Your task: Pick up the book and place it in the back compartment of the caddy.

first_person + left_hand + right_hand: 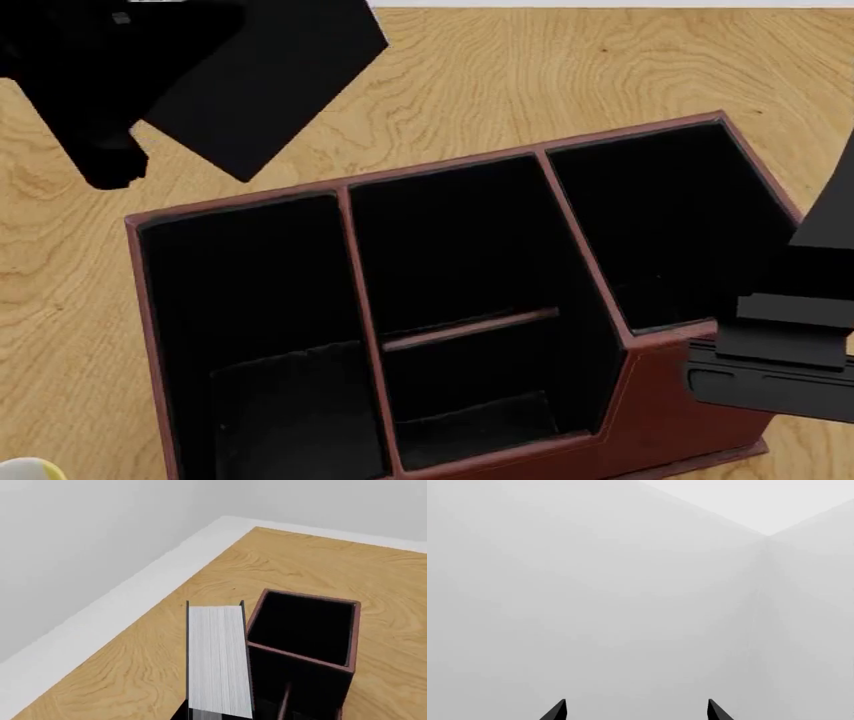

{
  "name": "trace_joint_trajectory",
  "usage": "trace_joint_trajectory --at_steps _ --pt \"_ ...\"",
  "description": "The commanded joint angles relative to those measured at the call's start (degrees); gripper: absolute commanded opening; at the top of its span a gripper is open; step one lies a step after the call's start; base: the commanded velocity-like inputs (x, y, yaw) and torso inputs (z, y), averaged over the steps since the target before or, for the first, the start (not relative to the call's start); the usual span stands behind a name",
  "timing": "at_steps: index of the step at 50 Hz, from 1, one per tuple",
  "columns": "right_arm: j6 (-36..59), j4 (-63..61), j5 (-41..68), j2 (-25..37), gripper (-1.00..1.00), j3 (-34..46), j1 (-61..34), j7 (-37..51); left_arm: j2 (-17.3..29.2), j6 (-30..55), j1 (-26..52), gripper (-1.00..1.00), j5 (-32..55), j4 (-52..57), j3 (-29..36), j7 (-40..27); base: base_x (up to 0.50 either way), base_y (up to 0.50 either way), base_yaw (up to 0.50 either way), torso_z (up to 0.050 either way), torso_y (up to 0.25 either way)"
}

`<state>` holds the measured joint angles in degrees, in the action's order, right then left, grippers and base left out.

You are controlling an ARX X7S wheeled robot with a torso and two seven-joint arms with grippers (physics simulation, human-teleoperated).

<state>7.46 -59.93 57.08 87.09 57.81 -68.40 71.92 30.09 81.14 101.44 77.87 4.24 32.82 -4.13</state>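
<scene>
The book (217,660) shows its white-grey page edge between black covers in the left wrist view, right beside one end cell of the caddy (303,630). In the head view the book (267,80) is a black slab held up over the table, left of and beyond the caddy (667,420), with my left gripper (120,110) shut on it. The front compartment (474,400) lies between the thin red crossbar (467,328) and the low wall, with only black lining showing. My right gripper (635,711) is open, faces a bare wall, and holds nothing.
The wooden table (561,70) ends at a white edge (133,600) close to the grey wall. A white-and-yellow mug (27,470) peeks in at the head view's lower left corner. My right arm (781,365) hangs by the caddy's right end.
</scene>
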Motion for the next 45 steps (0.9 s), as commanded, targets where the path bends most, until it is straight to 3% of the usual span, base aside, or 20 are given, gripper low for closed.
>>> trace_joint_trajectory --at_steps 1,16,45 --pt "-0.41 0.00 0.06 0.36 1.00 1.56 -1.46 -0.02 -1.08 1.31 2.26 -1.00 0.75 1.45 1.48 1.38 0.00 0.00 0.00 0.000 0.000" --pt "-0.63 0.04 -0.09 0.45 1.00 3.88 -3.41 0.20 -4.15 2.08 4.71 -1.00 1.30 0.36 5.97 3.14 0.00 0.00 0.00 0.001 0.002" --pt "-2.98 0.00 -1.75 2.16 1.00 6.99 -3.68 0.74 -4.95 -7.53 3.58 -1.00 -8.32 4.37 17.53 20.19 0.00 0.00 0.00 0.000 0.001"
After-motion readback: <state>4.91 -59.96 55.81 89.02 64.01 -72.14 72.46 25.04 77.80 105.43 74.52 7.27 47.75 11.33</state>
